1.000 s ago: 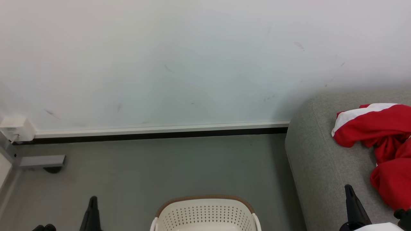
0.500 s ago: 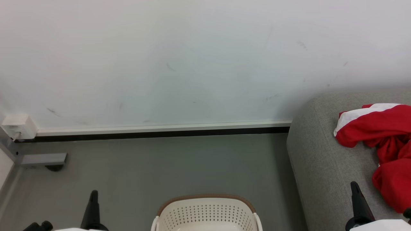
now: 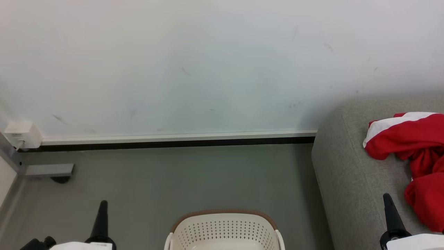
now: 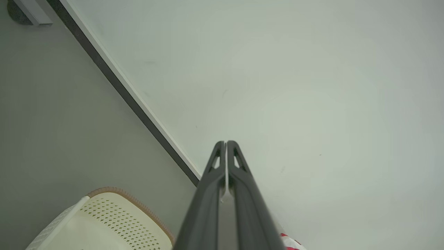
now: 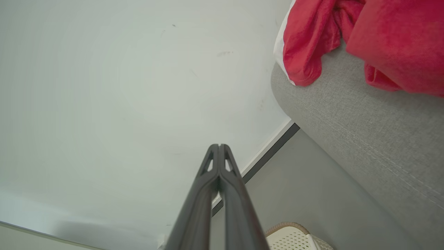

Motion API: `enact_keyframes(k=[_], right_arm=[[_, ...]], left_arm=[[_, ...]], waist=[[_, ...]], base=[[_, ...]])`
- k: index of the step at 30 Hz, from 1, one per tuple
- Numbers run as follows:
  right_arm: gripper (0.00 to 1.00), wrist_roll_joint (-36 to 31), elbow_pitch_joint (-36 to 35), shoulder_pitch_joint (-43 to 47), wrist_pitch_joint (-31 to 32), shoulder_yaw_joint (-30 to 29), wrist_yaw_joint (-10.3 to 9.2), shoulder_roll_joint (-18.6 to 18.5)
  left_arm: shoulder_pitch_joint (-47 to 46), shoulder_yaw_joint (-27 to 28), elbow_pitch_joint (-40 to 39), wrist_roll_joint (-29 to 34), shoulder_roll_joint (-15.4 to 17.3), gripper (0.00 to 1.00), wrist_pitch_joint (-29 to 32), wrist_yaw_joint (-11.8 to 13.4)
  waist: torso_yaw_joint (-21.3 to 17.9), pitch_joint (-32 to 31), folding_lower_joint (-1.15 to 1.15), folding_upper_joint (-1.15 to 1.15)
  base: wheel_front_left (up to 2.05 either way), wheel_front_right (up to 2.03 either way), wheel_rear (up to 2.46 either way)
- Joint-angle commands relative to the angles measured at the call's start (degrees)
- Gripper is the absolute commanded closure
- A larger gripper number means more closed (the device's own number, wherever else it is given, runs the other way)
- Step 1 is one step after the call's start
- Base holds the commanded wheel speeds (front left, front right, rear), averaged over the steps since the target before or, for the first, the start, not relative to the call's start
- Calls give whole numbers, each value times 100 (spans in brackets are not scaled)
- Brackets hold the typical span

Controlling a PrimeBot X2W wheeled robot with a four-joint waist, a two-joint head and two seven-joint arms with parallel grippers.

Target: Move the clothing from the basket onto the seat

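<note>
- Left gripper (image 4: 225,143): fingers pressed flat together, clenched on themselves alone.
- Right gripper (image 5: 219,146): fingers likewise closed tip to tip.
- The basket (image 3: 223,229) stands on the floor (image 3: 173,180), between the two grippers.
- The clothing (image 5: 392,38) lies crumpled on the seat (image 5: 364,132), beyond and right of the right fingertips, apart from them.

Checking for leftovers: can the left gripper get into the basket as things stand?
Probably yes: the left gripper sits shut beside the basket, with bare floor between them and its top open.
</note>
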Motion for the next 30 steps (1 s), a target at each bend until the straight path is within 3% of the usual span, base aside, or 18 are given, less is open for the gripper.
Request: enact_keyframes(k=[1, 30], right_arm=[[100, 171, -80, -148, 44, -46, -5, 8], [100, 1535, -139, -236, 376, -281, -8, 25]], left_arm=[[-127, 11, -89, -170, 48, 100, 49, 11], [-268, 22, -192, -1686, 60, 100, 449, 16]], waist=[[5, 3, 0, 0], [92, 49, 0, 0]], base=[[0, 0, 0], [0, 0, 0]])
